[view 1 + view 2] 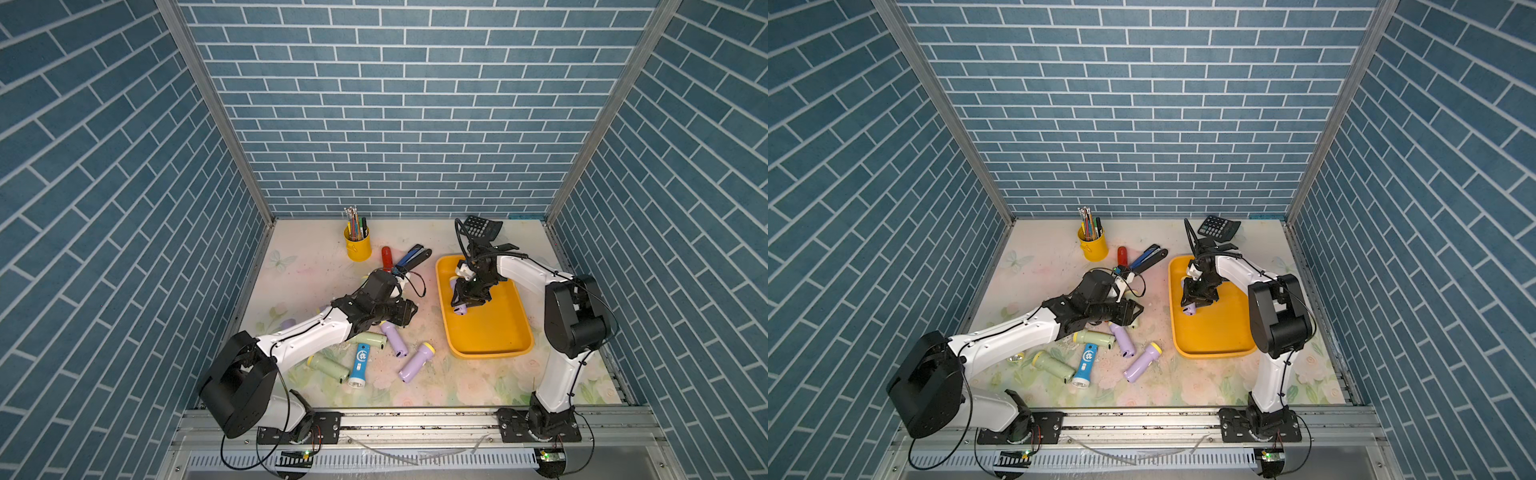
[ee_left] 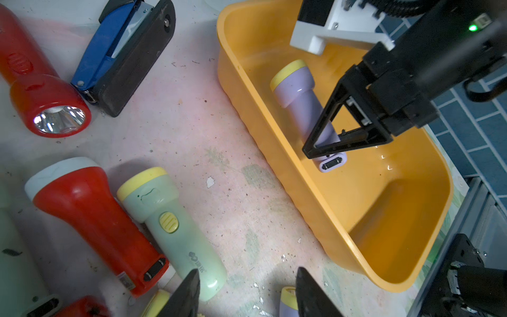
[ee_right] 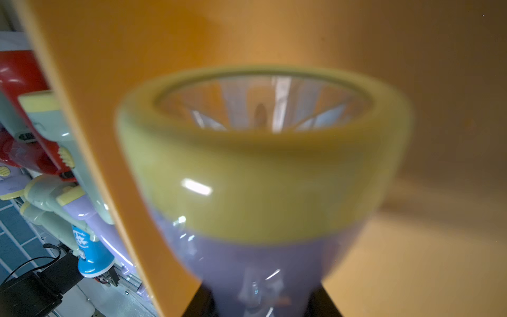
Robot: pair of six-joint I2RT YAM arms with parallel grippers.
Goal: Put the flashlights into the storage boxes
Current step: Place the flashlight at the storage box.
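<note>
**Right claw clenched on a flashlight inside the tray: the release is the weak point**

Right claw [image 2: 326, 148] is clenched on the tail end of a lilac flashlight [image 2: 299, 96]. The flashlight is tilted inside the yellow tray [image 2: 227, 68], with its yellow-rimmed head toward the tray wall nearest the pile. Whether the head touches the tray floor I cannot tell. If it is let go at this tilt, the round body would likely drop and roll on the smooth floor, though the raised wall should keep it in. Withdrawing sideways instead of upward might catch that wall and drag the tray.

Left claw [image 2: 248, 274] hangs released with nothing between its jaws. It is over bare bench [image 2: 219, 192], just beside a pale green flashlight [image 2: 175, 233] and a red flashlight [image 2: 96, 219]. Closing there would grasp nothing, or knock one aside. Many flashlights lie loose on the bench, so most of the task remains. With both arms working near the same side of the tray, they could collide.
</note>
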